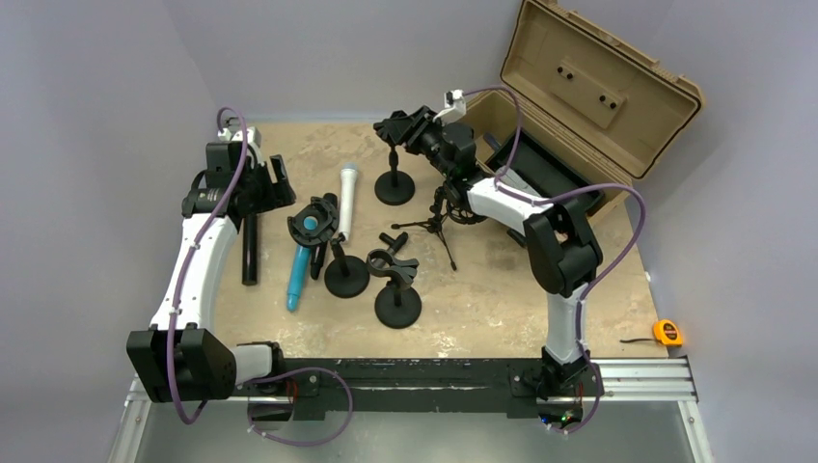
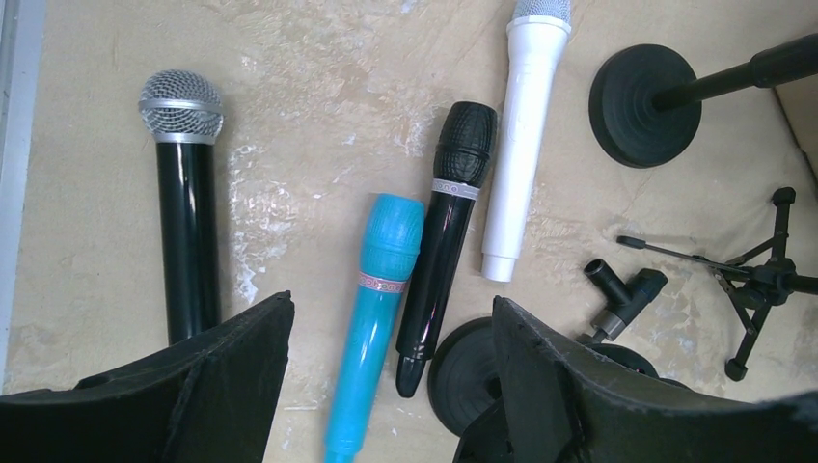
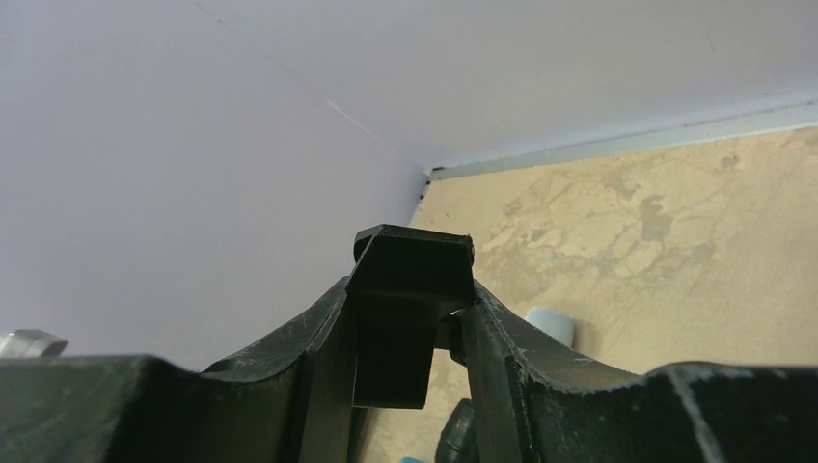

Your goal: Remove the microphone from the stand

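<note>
Four microphones (image 2: 371, 318) lie on the counter (image 2: 318, 116) — my right end effector (image 3: 405, 318) pinches the clip (image 3: 413, 260) of the far stand (image 1: 394, 183); I should release gently, without tipping it — left end effector (image 2: 394, 304) spread.

The table (image 2: 318, 116) was mottled beige. The turquoise microphone (image 2: 371, 328) bore a patterned band; the white microphone (image 2: 521, 135) was plain; the black microphone (image 2: 188, 251) had a silver mesh head. The stand base (image 2: 644, 106) and clip (image 3: 410, 309) were black — the case (image 1: 598, 87) tan, the cables (image 1: 608, 186) purple, the tape measure (image 1: 668, 333) orange.

Silver-headed microphone (image 2: 188, 231), blue microphone (image 2: 381, 289), black microphone (image 2: 446, 231), white microphone (image 2: 521, 145)
</note>
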